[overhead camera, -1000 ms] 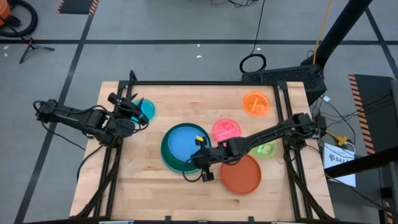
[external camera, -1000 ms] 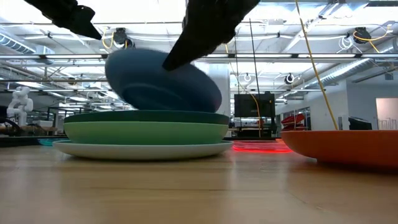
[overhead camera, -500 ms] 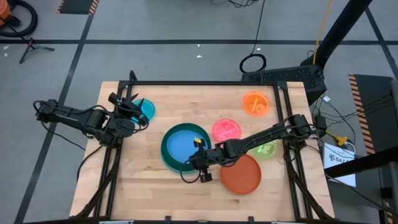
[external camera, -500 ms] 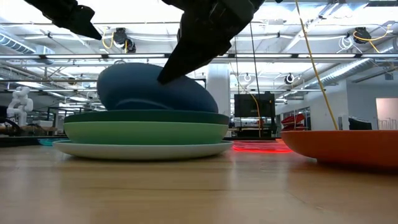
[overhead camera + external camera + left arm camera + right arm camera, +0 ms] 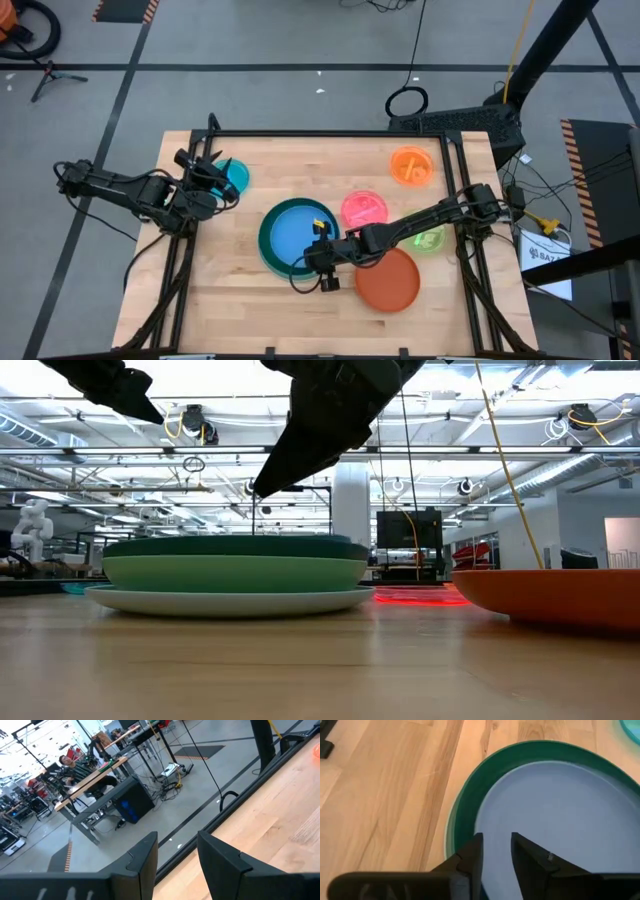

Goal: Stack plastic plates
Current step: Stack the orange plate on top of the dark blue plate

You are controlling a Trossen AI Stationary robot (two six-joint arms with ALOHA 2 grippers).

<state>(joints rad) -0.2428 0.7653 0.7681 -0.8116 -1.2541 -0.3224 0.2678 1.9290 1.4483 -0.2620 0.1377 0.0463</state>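
A stack of three large plates sits mid-table: pale blue (image 5: 235, 601) at the bottom, light green (image 5: 235, 572), and dark green (image 5: 268, 222) (image 5: 235, 547) (image 5: 470, 795) on top. The medium blue plate (image 5: 293, 236) (image 5: 560, 815) lies flat inside the dark green one and is hidden in the low view. My right gripper (image 5: 308, 258) (image 5: 497, 855) (image 5: 262, 485) hovers open just above the stack's near-right part and touches nothing. My left gripper (image 5: 218, 172) (image 5: 177, 855) waits open beside the small cyan plate (image 5: 235, 177) at the table's far left.
The orange-red medium plate (image 5: 388, 280) (image 5: 550, 595) lies to the right of the stack, under my right arm. The pink (image 5: 364, 208), lime (image 5: 430, 240) and orange (image 5: 411, 165) small plates lie to the right and far right. Bare wood lies to the near left.
The blue plate was tilted on the stack, its raised rim at my right gripper. It has sunk and dropped flat into the dark green plate. It has come free of my right gripper, which stays just above the stack.
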